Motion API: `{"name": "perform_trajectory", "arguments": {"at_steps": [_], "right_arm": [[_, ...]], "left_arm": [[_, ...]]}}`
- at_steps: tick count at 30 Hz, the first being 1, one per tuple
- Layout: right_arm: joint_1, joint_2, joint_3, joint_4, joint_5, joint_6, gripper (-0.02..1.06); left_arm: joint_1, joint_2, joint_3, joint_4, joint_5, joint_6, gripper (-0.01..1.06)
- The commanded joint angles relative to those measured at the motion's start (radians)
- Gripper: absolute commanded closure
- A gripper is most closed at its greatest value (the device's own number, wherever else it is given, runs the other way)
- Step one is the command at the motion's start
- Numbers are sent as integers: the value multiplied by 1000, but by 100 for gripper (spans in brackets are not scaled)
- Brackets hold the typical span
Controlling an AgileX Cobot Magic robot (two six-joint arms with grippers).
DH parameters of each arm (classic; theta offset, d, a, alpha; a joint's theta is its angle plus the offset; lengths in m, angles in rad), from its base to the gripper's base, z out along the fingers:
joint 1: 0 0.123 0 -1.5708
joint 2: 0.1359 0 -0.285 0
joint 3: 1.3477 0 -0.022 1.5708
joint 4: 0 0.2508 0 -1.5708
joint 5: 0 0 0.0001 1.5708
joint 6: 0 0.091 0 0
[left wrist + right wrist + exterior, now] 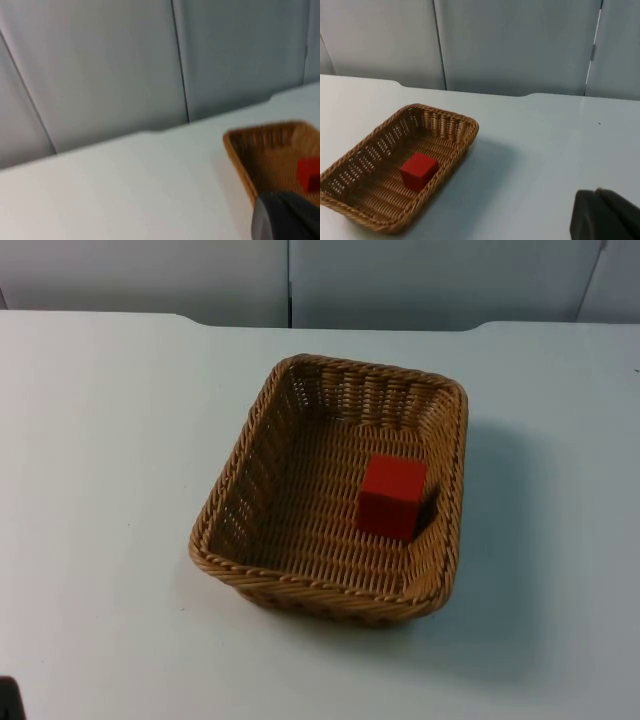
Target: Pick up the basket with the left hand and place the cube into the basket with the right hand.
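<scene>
1. Left gripper (285, 220): a black fingertip stands close before the left wrist camera, overlapping the near corner of the rectangular woven wicker basket (272, 150). Whether its fingers are spread or closed cannot be told.
2. Rectangular woven wicker basket (335, 490): light brown, with sloped openwork walls and a braided rim. It rests flat on the white table top (100, 490), ahead of the left gripper and just beyond its fingertip; neither gripper is seen holding it.
3. Red cube (391, 496): it sits on the basket floor, against the wall on the robot's right side, its corner close to the rim. From the left wrist it appears as a red patch (310, 172) inside the basket, just past the fingertip.
4. Right gripper (605, 217): a black fingertip stands near the right wrist camera, well apart from the basket (395, 170), which lies ahead and to one side of it with the cube (419, 171) inside. The spread of its fingers cannot be told.
5. Grey partition wall (420, 280): it closes the far edge of the table, beyond the basket.
</scene>
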Motion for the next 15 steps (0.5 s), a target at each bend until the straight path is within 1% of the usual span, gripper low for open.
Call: {"name": "perform_trajectory", "arguments": {"at_steps": [1, 2, 4, 6, 8, 13, 15], "right_arm": [[0, -32, 21, 42, 22, -44, 105], [0, -32, 21, 42, 22, -44, 105], [0, -33, 54, 71, 35, -39, 105], [0, -33, 79, 91, 64, -39, 105], [0, -33, 92, 95, 72, -39, 105], [0, -33, 124, 92, 65, -64, 105], [0, -33, 145, 100, 58, -91, 105]], "left_arm": [[-7, -1, 2, 65, 111, -62, 105], [-7, -1, 2, 65, 111, -62, 105], [-7, -3, 2, 69, 113, -81, 105], [-7, -3, 2, 69, 146, -81, 105], [-8, -3, 2, 69, 160, -81, 105], [-8, -3, 9, 80, 162, -81, 105], [-11, -3, 42, 80, 172, -81, 105]]}}
